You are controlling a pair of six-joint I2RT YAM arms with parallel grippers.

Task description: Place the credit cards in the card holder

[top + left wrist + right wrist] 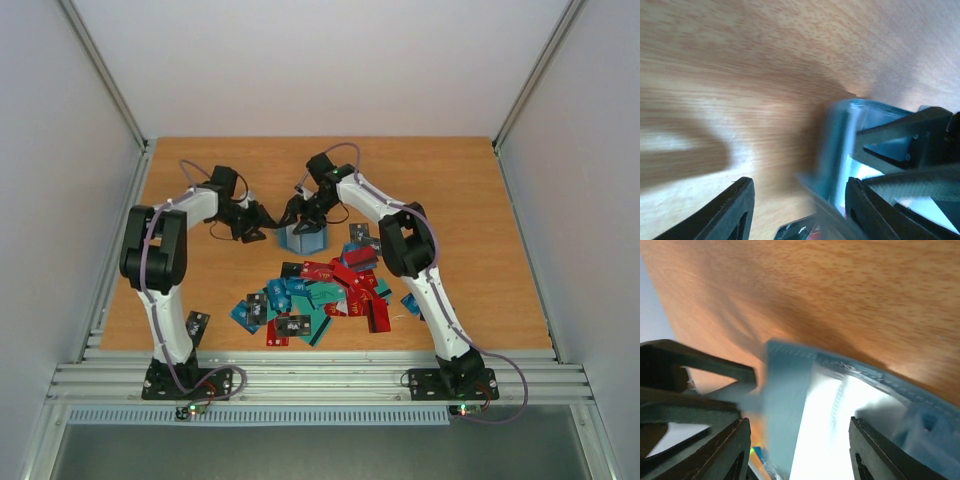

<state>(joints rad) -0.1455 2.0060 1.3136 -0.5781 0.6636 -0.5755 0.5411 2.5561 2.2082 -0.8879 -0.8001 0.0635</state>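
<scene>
I see the card holder (305, 239) standing open on the table (460, 190), just beyond the far edge of the heap of credit cards (322, 297). My right gripper (799, 426) straddles it, fingers apart on either side; whether they press on it I cannot tell. My left gripper (800, 189) sits at its left edge, fingers spread, gripping nothing

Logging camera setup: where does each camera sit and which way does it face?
Top external: above, behind the arms, looking down on table, credit cards, card holder; both arms show.
Left wrist: behind the left gripper, facing the card holder; its fingers show.
Right wrist: behind the right gripper, facing the card holder; its fingers show.
Shared: all see the card holder.
</scene>
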